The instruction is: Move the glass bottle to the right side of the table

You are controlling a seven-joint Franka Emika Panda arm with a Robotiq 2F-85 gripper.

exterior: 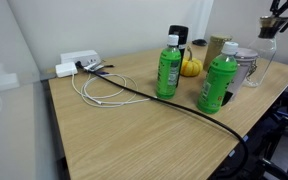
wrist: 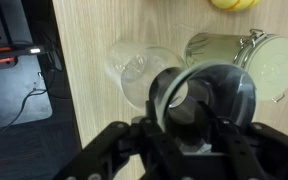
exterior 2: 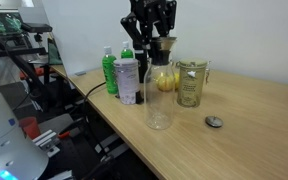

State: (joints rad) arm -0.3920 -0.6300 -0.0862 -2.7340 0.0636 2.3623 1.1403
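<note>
Two green bottles (exterior 2: pixel 112 70) stand at the left end of the cluster, near the table (exterior 2: pixel 254 135) edge. Just beside them stands a lilac clasp-lid canister, then the glass bottle (exterior 2: pixel 159 100), upright, with its long axis vertical. The gripper (exterior 2: pixel 162 40) sits directly over that axis, one finger inside the funnel top, the other outside its rim. In the wrist view the rim (wrist: pixel 209 95) lies between the fingers and the jaws are opening, so the bottle is not gripped. The base is on the tabletop.

Right of the bottle and close behind it are a yellow fruit (exterior 2: pixel 166 82) and a clasp-lid jar (exterior 2: pixel 191 85), then a small dark disc (exterior 2: pixel 214 121). Beyond that is bare wood grain.

Judgement: the bottle stands on the table and is being released. The jar and disc lie close by, so a vertical lift before any traverse is advisable.
</note>
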